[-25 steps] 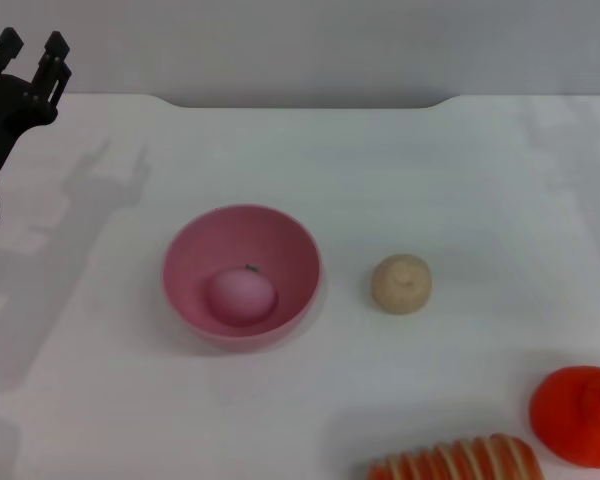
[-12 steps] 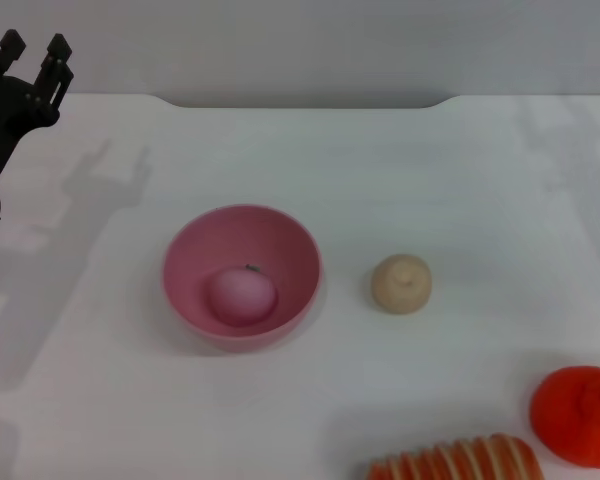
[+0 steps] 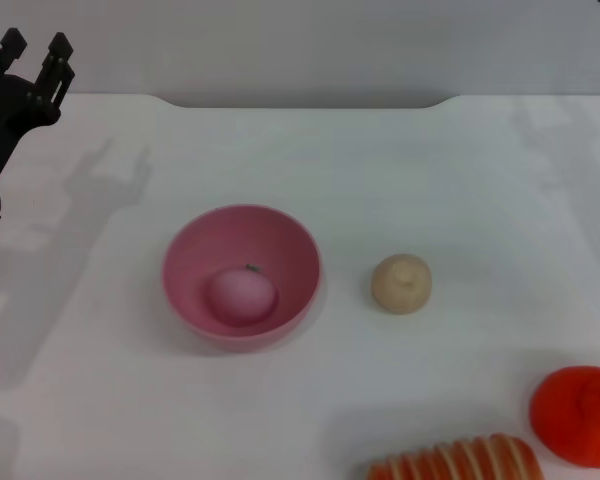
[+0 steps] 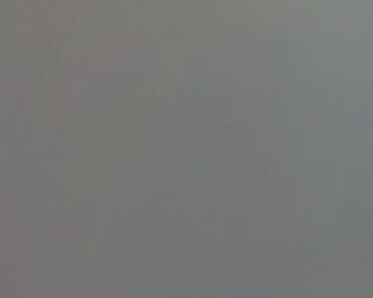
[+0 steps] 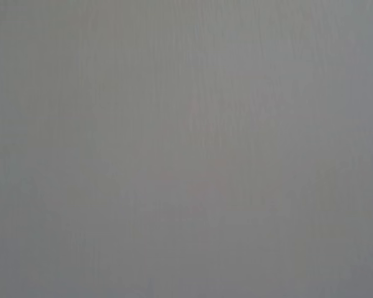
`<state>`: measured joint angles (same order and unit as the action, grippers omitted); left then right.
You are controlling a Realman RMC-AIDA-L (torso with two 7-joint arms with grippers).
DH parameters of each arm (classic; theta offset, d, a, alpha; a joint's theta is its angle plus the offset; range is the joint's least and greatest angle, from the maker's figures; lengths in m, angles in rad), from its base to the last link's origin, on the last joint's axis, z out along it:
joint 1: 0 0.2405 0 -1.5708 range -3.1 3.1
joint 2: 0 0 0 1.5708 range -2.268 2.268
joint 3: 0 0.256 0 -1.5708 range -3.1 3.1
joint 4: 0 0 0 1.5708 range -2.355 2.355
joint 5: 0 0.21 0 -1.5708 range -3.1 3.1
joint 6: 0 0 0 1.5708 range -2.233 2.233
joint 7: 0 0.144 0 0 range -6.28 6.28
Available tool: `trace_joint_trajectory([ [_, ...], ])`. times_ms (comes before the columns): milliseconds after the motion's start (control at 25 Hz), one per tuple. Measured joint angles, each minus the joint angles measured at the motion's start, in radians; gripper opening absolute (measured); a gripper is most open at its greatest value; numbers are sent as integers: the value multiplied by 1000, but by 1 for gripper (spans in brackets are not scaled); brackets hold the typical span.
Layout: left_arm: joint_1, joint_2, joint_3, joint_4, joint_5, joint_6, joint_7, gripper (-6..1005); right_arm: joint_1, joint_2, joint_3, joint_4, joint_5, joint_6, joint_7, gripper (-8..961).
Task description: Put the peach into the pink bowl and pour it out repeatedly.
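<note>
The pink bowl [image 3: 298, 262] stands upright on the white table, left of centre in the head view. The peach [image 3: 241, 296] lies inside it, at the bottom, a small dark mark on its top. My left gripper [image 3: 34, 46] is raised at the far left rear corner, far from the bowl, open, with nothing between its fingers. Only the tips of the right gripper show in the head view, at the top right edge. Both wrist views show only a plain grey surface.
A beige bun-like lump [image 3: 401, 283] sits to the right of the bowl. An orange tangerine [image 3: 578, 414] lies at the front right corner, with a striped orange and cream loaf [image 3: 455, 462] at the front edge beside it. The table's rear edge [image 3: 300, 99] has a notch.
</note>
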<state>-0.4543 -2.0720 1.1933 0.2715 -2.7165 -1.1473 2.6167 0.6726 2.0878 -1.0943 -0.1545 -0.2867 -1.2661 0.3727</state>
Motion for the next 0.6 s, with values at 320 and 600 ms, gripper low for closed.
trace_joint_trajectory([
  [320, -1, 1, 14, 0, 2, 0, 0, 545, 7, 0, 0, 1, 0, 1, 8, 618],
  [600, -3, 1, 23, 0, 4, 0, 2, 545, 7, 0, -1, 1, 0, 2, 24, 618],
])
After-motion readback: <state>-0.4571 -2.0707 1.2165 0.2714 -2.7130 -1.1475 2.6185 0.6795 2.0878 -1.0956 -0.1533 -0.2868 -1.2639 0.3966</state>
